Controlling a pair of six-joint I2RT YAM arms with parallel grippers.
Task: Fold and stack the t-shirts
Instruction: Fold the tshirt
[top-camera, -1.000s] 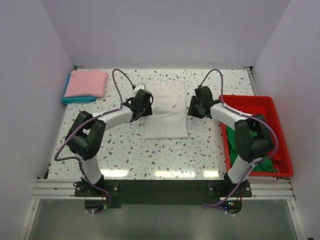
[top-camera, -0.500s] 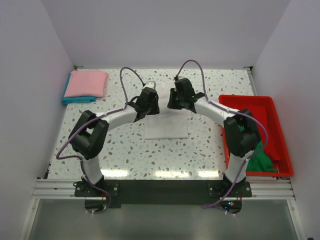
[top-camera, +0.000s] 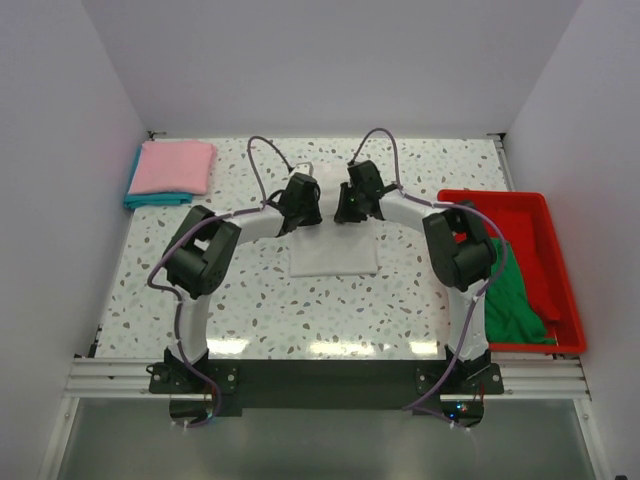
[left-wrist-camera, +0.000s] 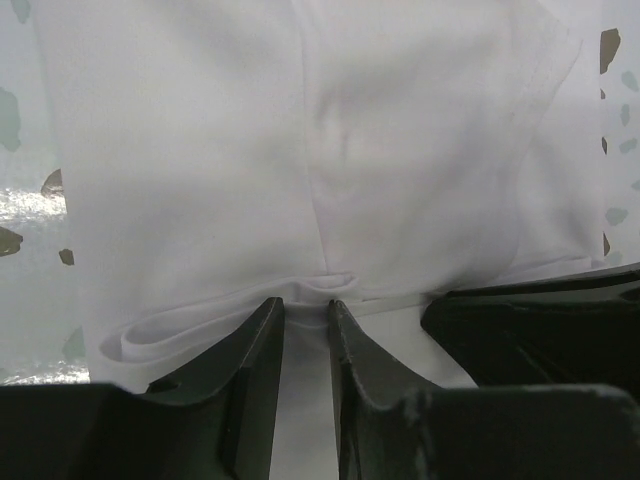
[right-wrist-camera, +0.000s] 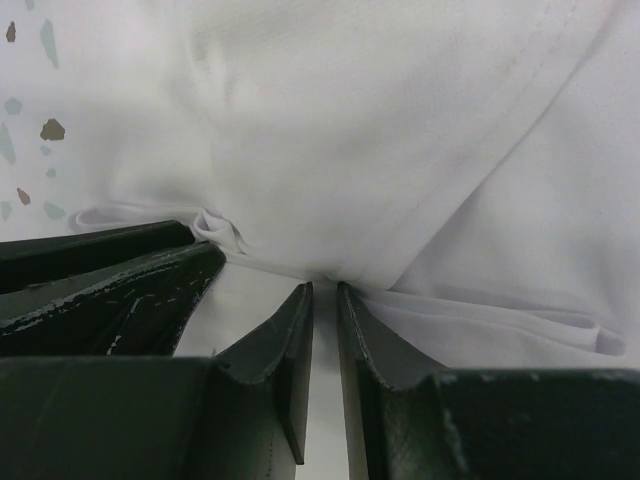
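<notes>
Your left end effector (top-camera: 300, 197) had its jaws drawn nearly together on a bunched fold of the white t-shirt (top-camera: 333, 256), and in the left wrist view the cloth (left-wrist-camera: 400, 150) puckered right at the tips of that end effector (left-wrist-camera: 305, 306). Your right end effector (top-camera: 356, 196) was clamped the same way, just beside the left one; its wrist view showed the tips (right-wrist-camera: 325, 290) pinching the layered edge of the white cloth (right-wrist-camera: 350, 130). Both sat over the far part of the white t-shirt, which lay near the middle of the speckled table (top-camera: 260, 300), its near part flat. The pink t-shirt (top-camera: 172, 165) rested folded on the teal t-shirt (top-camera: 150, 201) at the far left corner, well apart from the arms. The green t-shirt (top-camera: 515, 300) lay crumpled in the red tray (top-camera: 495, 195) at the right side of the table, partly behind your right arm.
</notes>
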